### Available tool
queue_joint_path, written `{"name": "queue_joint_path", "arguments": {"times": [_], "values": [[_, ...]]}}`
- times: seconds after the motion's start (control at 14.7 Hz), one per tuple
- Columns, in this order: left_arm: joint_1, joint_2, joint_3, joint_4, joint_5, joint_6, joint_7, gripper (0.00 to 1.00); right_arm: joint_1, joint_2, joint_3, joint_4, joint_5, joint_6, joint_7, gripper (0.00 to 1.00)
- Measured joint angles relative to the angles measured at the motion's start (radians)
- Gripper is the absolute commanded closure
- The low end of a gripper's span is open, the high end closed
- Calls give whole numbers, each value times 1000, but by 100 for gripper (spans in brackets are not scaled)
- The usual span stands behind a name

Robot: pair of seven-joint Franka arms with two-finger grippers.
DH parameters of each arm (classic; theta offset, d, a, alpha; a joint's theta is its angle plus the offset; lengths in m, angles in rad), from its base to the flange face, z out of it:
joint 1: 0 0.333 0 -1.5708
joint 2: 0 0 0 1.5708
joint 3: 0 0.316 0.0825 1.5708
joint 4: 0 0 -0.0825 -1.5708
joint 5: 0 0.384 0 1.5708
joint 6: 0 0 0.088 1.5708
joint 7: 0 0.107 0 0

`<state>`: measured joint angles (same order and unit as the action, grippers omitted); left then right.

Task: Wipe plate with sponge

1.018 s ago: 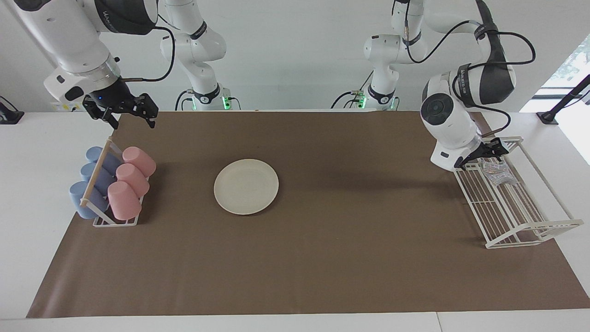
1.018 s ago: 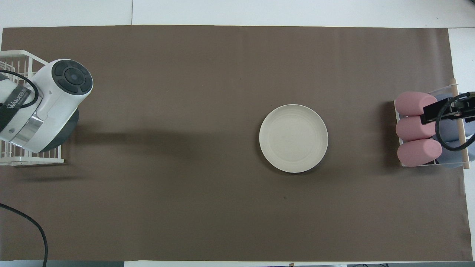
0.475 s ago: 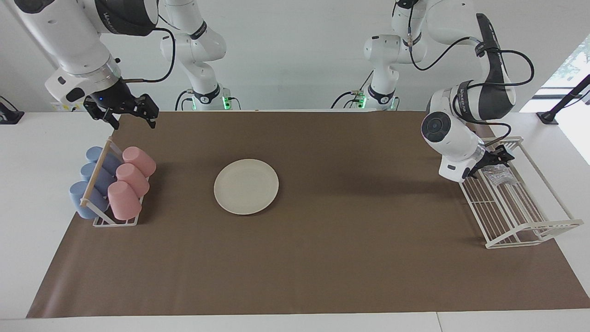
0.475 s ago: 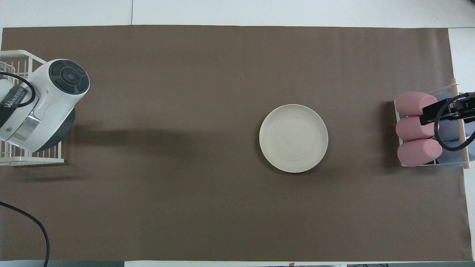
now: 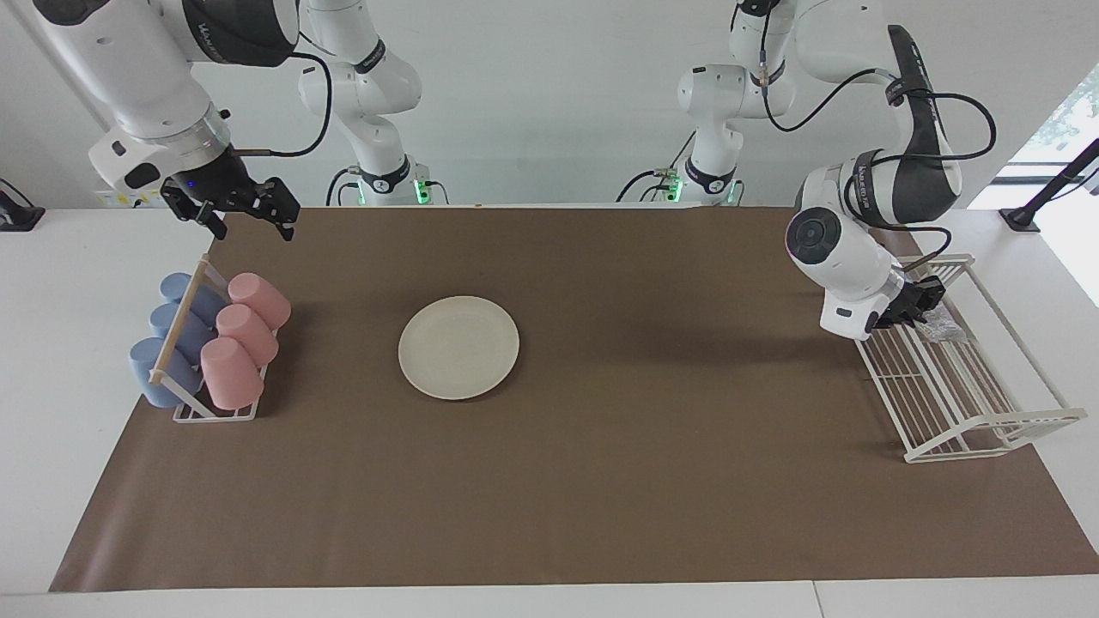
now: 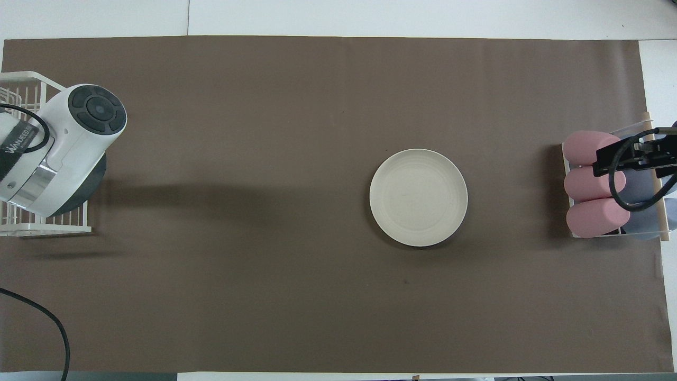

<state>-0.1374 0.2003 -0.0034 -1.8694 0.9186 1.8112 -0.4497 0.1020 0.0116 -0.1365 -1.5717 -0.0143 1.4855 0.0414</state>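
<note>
The cream-white plate (image 5: 458, 347) lies flat on the brown mat, toward the right arm's end of the table; it also shows in the overhead view (image 6: 418, 197). The silvery sponge (image 5: 943, 324) lies in the white wire rack (image 5: 970, 403) at the left arm's end. My left gripper (image 5: 920, 302) is down in the rack at the sponge's edge, covering part of it. In the overhead view the left arm's wrist (image 6: 69, 148) hides both gripper and sponge. My right gripper (image 5: 249, 221) is open and empty in the air over the cup rack.
A rack of pink and blue cups (image 5: 210, 339) stands at the right arm's end, also seen in the overhead view (image 6: 597, 190). The brown mat (image 5: 601, 481) covers most of the table. The wire rack shows in the overhead view (image 6: 21, 84).
My left gripper has started closing in the wire rack on the sponge, which it now partly covers. My right gripper has shifted slightly over the cup rack.
</note>
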Motion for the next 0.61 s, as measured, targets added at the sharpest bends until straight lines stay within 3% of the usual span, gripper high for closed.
{"name": "queue_joint_path", "arguments": {"times": [0.27,0.61], "values": [[0,-2,0,36,-66,-1,-7,100,52,0,2,5,0,-3,173,0],[1,-9,0,257,-404,-149,-8,100,127,0,4,18,-1,-10,366,0]]}}
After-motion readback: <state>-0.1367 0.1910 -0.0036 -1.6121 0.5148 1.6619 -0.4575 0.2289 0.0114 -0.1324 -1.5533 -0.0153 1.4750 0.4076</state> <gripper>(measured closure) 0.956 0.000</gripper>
